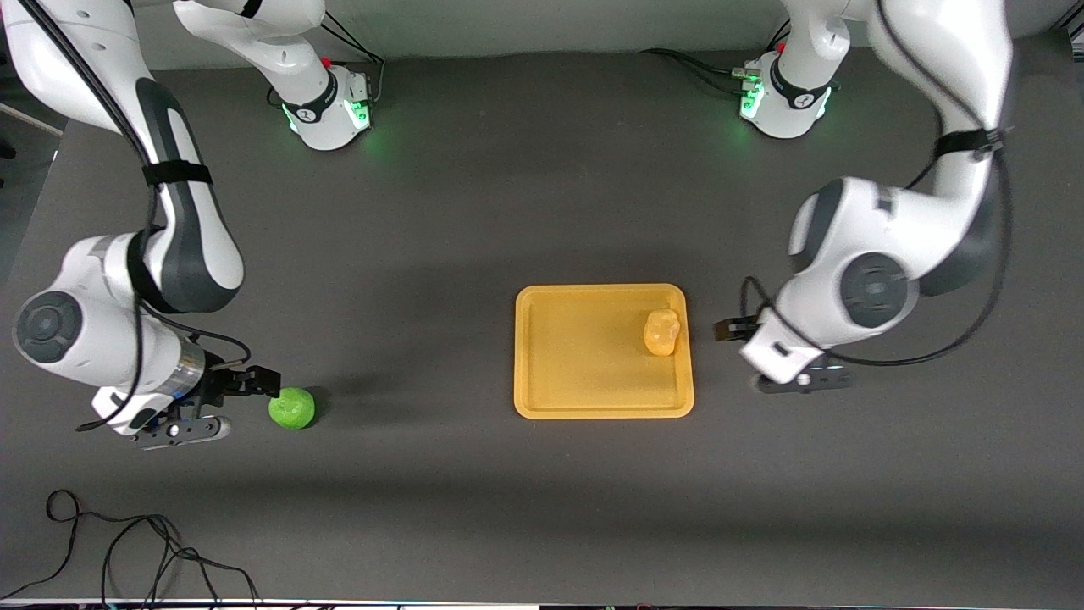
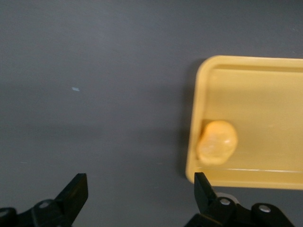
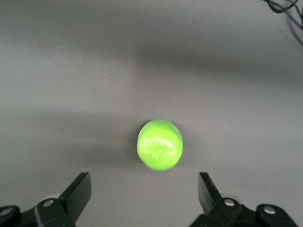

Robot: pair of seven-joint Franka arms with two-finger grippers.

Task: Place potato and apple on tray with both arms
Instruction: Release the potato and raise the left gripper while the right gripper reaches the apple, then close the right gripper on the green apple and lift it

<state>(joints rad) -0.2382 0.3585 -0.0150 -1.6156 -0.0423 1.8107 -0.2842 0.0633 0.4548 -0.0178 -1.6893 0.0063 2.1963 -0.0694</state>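
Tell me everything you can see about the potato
The potato is a small, lumpy, oblong yellow-orange lump with a glossy, plastic-looking skin. It lies on the tray, close to the rim at the left arm's end of the table, and nothing grips it. The left gripper hangs open over the bare table just off that edge of the tray, apart from the potato.

The front camera is looking steeply down across the table (image 1: 474, 212) toward both bases. Each wrist camera is peering closely downward, the left at the tray (image 1: 593, 405) (image 2: 246, 179) and the right at the apple (image 1: 292, 408) (image 3: 160, 144).
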